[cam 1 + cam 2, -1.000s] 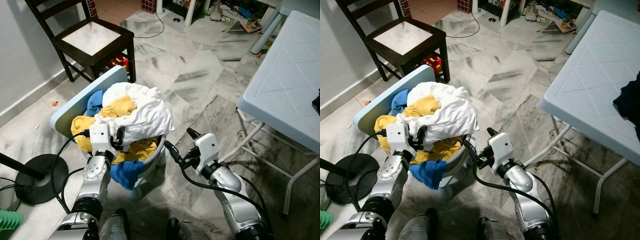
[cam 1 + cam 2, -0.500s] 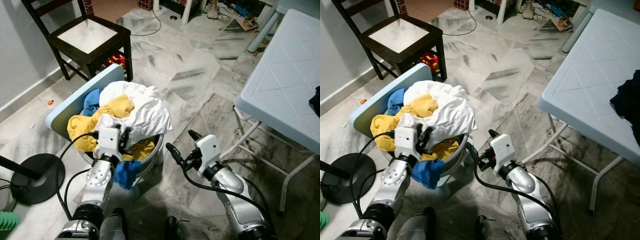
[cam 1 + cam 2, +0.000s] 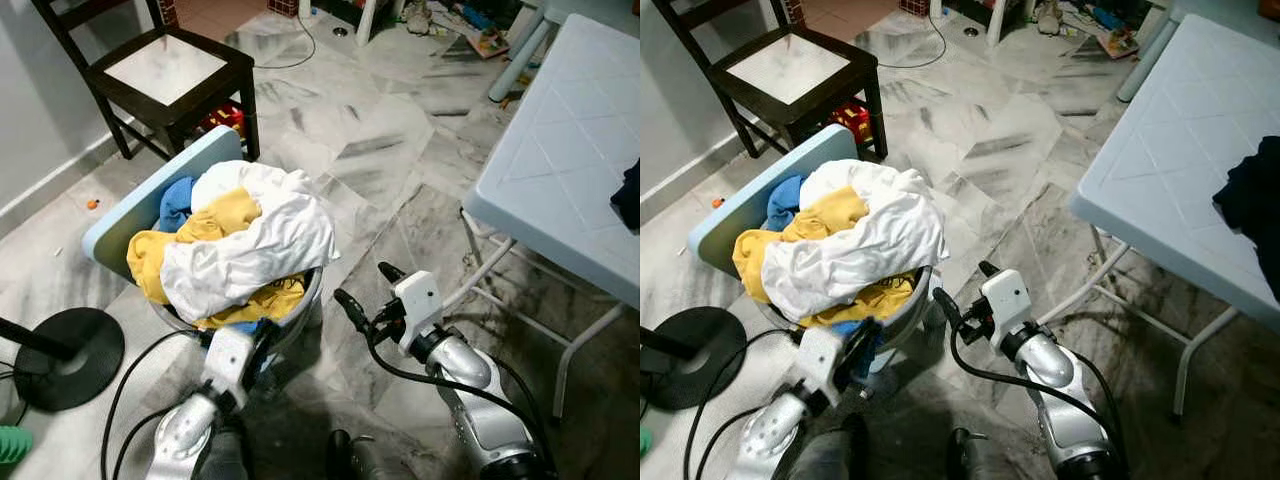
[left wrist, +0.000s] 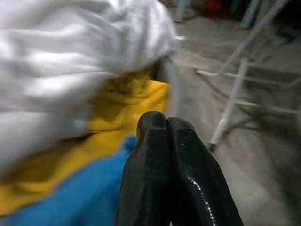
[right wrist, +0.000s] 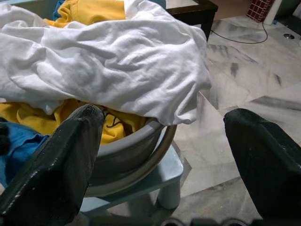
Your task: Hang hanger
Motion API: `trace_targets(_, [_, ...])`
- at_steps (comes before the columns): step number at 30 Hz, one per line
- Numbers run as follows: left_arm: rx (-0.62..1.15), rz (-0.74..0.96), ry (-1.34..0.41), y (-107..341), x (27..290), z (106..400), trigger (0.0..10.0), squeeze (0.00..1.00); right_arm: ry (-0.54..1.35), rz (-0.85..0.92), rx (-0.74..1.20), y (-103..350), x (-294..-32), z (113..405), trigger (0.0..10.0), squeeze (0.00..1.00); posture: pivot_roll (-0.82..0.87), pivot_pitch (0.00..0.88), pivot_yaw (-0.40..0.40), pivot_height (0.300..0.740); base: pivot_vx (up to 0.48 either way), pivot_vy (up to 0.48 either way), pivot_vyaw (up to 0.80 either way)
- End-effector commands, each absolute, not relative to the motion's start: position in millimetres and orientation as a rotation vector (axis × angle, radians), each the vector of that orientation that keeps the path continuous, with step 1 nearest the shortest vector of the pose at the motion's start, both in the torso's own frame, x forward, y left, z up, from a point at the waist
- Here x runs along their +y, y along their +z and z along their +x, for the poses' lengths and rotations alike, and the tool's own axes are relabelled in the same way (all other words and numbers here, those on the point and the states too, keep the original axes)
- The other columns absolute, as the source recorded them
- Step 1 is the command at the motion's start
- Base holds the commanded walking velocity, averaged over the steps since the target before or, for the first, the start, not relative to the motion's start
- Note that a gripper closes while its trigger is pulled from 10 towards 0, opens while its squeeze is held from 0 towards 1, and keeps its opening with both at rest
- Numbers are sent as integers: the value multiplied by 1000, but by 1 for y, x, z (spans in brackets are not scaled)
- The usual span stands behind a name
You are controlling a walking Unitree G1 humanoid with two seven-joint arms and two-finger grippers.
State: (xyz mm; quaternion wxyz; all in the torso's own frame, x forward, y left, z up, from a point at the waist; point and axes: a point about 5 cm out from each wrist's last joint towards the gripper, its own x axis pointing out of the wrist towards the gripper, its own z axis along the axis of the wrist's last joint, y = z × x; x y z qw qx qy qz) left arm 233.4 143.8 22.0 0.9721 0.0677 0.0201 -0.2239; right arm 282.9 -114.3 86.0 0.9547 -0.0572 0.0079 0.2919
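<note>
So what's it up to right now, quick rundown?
Left gripper shut, empty, low beside the round grey laundry basket. Right gripper open, facing it. Crumpled white shirt tops the pile; no hanger seen.

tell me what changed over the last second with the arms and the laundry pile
The left gripper has pulled back from the front edge of the laundry pile to in front of the basket, fingers shut and holding nothing. The white shirt now lies spread wider over the yellow clothes. The right gripper stays open beside the basket, and the basket, chair and table have not moved.
</note>
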Motion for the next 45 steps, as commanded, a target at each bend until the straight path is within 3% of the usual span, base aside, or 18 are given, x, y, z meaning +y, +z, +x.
trace_targets(1, [-48, 168, -310, 36, 155, 240, 0, 0, 597, -121, 26, 85, -114, 281, 10000, 0, 57, 259, -123, 740, 0, 0, 0])
trace_targets(2, [-55, 174, -276, 38, 159, 242, 0, 0, 599, -121, 27, 84, -114, 281, 10000, 0, 57, 259, -123, 740, 0, 0, 0])
trace_targets(3, [-61, 169, -246, 41, 162, 246, 6784, 0, 603, -121, 29, 84, -113, 281, 10000, 0, 60, 261, -124, 740, 0, 0, 0])
trace_targets(4, [-64, 163, -233, 43, 164, 248, 6784, 0, 605, -121, 29, 84, -113, 281, 10000, 0, 60, 261, -124, 740, 0, 0, 0])
trace_targets(5, [-86, 142, -192, 52, 168, 257, 10000, 0, 609, -121, 32, 83, -111, 281, 10000, 0, 66, 261, -131, 740, 0, 0, 0])
trace_targets(6, [-106, 119, -174, 59, 169, 265, 10000, 1000, 615, -121, 32, 83, -110, 281, 10000, 0, 68, 261, -132, 740, 0, 0, 0])
trace_targets(13, [-189, 99, -150, 90, 170, 291, 10000, 1000, 626, -123, 31, 83, -108, 281, 10000, 0, 72, 260, -131, 740, 0, 0, 0])
trace_targets(26, [37, 59, -224, 85, 149, 341, 10000, 1000, 607, -138, 23, 84, -110, 279, 10000, 0, 17, 251, -108, 740, 0, 0, 0])
trace_targets(36, [223, 122, -221, 63, 158, 342, 10000, 1000, 596, -139, 27, 81, -108, 274, 10000, 0, 3, 253, -90, 740, 0, 0, 0])
trace_targets(37, [227, 124, -248, 60, 157, 341, 10000, 663, 596, -139, 27, 81, -108, 273, 10000, 0, 4, 252, -90, 740, 0, 0, 0])
trace_targets(38, [245, 136, -269, 56, 156, 338, 157, 0, 597, -140, 27, 81, -108, 273, 10000, 0, 4, 252, -91, 740, 0, 0, 0])
trace_targets(42, [265, 151, -332, 48, 153, 332, 0, 0, 599, -142, 27, 81, -107, 273, 10000, 0, 5, 253, -92, 740, 0, 0, 0])
trace_targets(45, [255, 256, -455, 39, 142, 320, 0, 0, 601, -146, 26, 81, -107, 274, 10000, 0, 12, 254, -95, 740, 0, 0, 0])
